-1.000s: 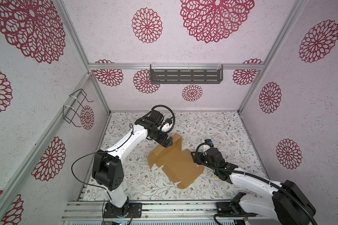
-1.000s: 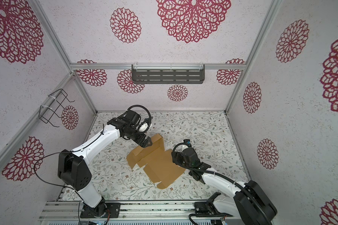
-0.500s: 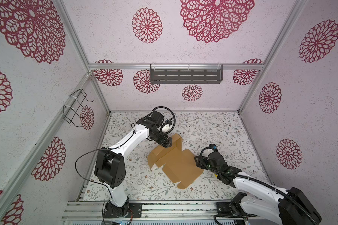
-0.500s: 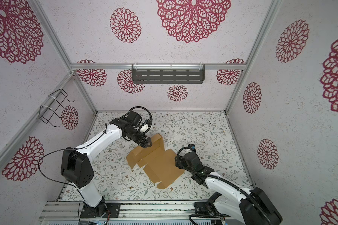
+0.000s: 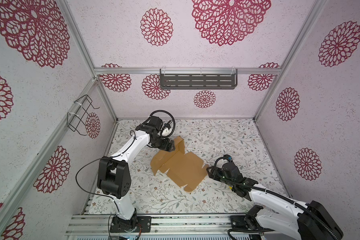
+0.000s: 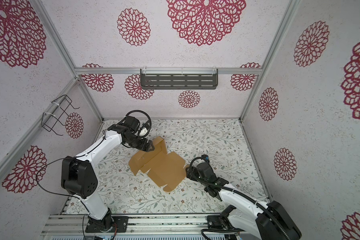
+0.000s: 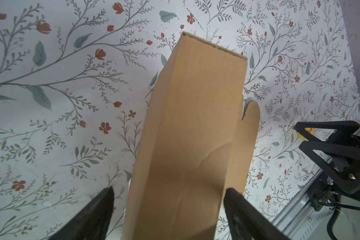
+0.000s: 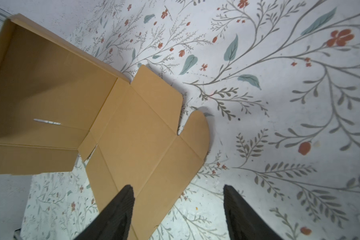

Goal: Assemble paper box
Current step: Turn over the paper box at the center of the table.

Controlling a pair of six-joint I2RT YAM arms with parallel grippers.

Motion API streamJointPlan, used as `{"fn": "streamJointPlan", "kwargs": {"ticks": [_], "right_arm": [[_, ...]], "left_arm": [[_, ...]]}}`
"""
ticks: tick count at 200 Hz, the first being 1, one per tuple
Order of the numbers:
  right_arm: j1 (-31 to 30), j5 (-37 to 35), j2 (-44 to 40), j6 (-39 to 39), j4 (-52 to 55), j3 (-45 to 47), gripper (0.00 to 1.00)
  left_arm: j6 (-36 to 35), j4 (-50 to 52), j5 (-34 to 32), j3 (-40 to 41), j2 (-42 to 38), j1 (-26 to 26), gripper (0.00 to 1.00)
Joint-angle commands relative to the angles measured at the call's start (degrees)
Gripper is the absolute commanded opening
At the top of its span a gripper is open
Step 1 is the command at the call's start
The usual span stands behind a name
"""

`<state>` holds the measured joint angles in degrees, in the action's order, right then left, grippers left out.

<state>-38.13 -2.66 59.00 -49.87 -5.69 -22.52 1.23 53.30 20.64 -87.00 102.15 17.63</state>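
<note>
Lying near the middle of the floral-printed tabletop point(image 5: 227, 135), the plain tan-brown die-cut cardboard paper box point(image 5: 183, 168) is not yet assembled; you can confirm this in both top views point(image 6: 160, 166). Note that its far end panel point(image 5: 180, 143) stands up from the sheet, while the wide middle panels lie flat on the surface. In the right wrist view, check the sheet point(image 8: 133, 128) for its crease lines, a narrow slit point(image 8: 47, 122) and a rounded tab point(image 8: 195, 133).

Locate the left gripper point(image 5: 172, 146) at the raised panel. In the left wrist view its black fingers point(image 7: 100, 209) straddle the upright card point(image 7: 191, 135). The jaws stand wide: bare tabletop shows between one finger and the card, and the other finger lies at the card's edge. Treat this gripper as parted around the panel, clamping nothing.

Locate the right gripper point(image 5: 209, 170) low at the opposite edge of the sheet. In the right wrist view its jaws are also parted, with one finger point(image 8: 121, 207) over the sheet's border, the other over bare tabletop, and nothing held between them.

Beyond the table, observe the dark grey slotted metal shelf point(image 5: 197, 82) on the rear wall and the black wire rack point(image 5: 81, 116) on the side wall beside the left arm.
</note>
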Motion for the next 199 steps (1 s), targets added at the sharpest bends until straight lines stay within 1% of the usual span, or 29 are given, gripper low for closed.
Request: {"fn": "streamJointPlan", "kwargs": {"ticks": [1, 31, 54, 80, 126, 199], "right_arm": [[0.1, 2.6, -2.8, -5.4, -3.4, 1.6, 0.71], [0.1, 4.8, -1.3, -10.7, -14.6, 6.6, 0.71], [0.0, 6.1, 2.6, -12.5, -16.9, 6.1, 0.71], [-0.1, 7.2, 6.4, -13.3, -20.8, 6.3, 0.71], [-0.2, 8.0, 9.3, -14.6, -25.6, 6.6, 0.71], [-0.3, 9.2, 15.3, -16.7, -31.2, 6.2, 0.70]], "left_arm": [[1.3, -1.8, 1.8, 0.9, 0.4, -0.9, 0.87], [2.3, -2.9, 3.1, 2.2, 0.3, -2.7, 0.85], [2.6, -3.1, 3.7, 2.5, 0.3, -3.8, 0.83], [3.7, -3.5, 5.7, 2.9, 0.8, -5.0, 0.79], [5.9, -4.8, 9.5, 4.0, 1.3, -7.7, 0.76], [8.2, -5.9, 13.8, 4.9, 1.9, -10.3, 0.73]]}}
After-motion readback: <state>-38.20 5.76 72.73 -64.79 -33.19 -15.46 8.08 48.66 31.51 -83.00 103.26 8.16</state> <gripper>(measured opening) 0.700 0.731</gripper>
